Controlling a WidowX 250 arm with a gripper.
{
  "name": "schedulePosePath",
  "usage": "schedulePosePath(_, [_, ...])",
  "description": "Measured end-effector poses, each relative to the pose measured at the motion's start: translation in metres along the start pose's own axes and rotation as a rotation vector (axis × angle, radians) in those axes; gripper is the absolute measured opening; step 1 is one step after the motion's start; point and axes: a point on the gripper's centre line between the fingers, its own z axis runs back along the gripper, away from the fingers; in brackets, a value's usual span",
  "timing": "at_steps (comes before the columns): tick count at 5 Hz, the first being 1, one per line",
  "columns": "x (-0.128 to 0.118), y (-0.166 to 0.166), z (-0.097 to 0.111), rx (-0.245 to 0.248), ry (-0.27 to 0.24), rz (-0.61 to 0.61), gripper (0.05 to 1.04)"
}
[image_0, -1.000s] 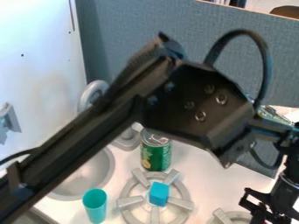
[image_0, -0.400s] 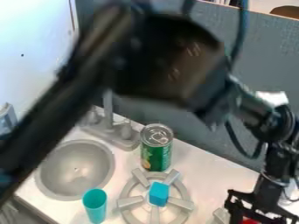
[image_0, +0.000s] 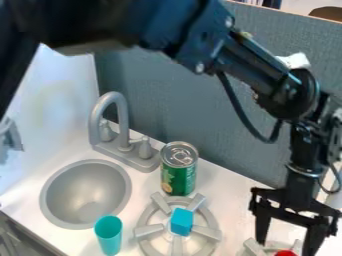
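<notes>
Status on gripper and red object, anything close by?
Gripper open at right-hand burner. Red object shows between its fingers, ungripped. Nearby: blue cube on other burner, green can behind.

White counter (image_0: 228, 192), can (image_0: 178, 170), cup (image_0: 108, 235), 2 burners (image_0: 177, 245)

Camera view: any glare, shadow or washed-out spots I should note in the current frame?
Camera view: white wall and counter very bright, nearly washed out in places; small highlights on the can's lid; partition darker near its corner with the wall; gripper stands out dark against the bright counter.
</notes>
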Motion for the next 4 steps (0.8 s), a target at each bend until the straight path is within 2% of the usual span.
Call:
schedulePosePath(1, [0.001, 0.034, 0.024, 0.074, -0.072, 0.005, 1.001])
schedulePosePath(2, [0.004, 0.084, 0.049, 0.05, -0.157, 0.104, 1.001])
schedulePosePath(3, [0.012, 0.13, 0.069, 0.055, -0.219, 0.15, 1.001])
schedulePosePath(4, [0.015, 0.174, 0.083, 0.085, -0.261, 0.12, 1.001])
